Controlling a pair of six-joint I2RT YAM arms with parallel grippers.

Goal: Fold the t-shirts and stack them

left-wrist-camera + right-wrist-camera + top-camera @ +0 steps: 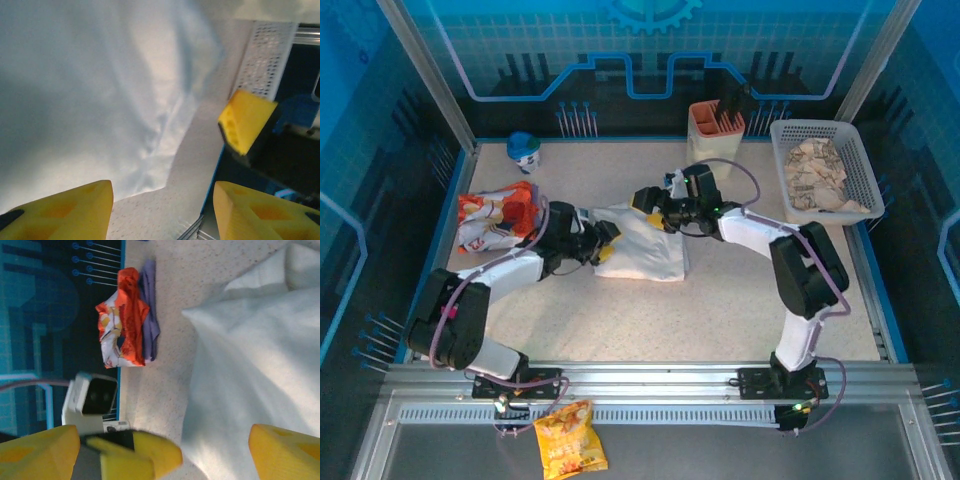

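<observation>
A white t-shirt (pixel 648 252) lies folded into a rough rectangle in the middle of the table. My left gripper (pixel 607 243) hovers at its left edge, open, with bare table and the shirt's hem (pixel 145 170) below its yellow fingers (pixel 70 212) and nothing between them. My right gripper (pixel 646 200) hangs over the shirt's far edge, also open and empty. In the right wrist view the shirt (pixel 250 370) spreads under the right finger (pixel 285 450), and the left gripper's yellow fingertips (pixel 145 457) sit close in front. In the left wrist view a right fingertip (pixel 245 125) shows at the right.
A crumpled orange and white snack bag (pixel 496 216) lies at the table's left. A blue-capped bottle (pixel 524 150) stands at the back left and an orange holder (pixel 717 130) at the back. A white basket (pixel 825 170) of scraps sits back right. A yellow bag (pixel 570 450) lies below the rail.
</observation>
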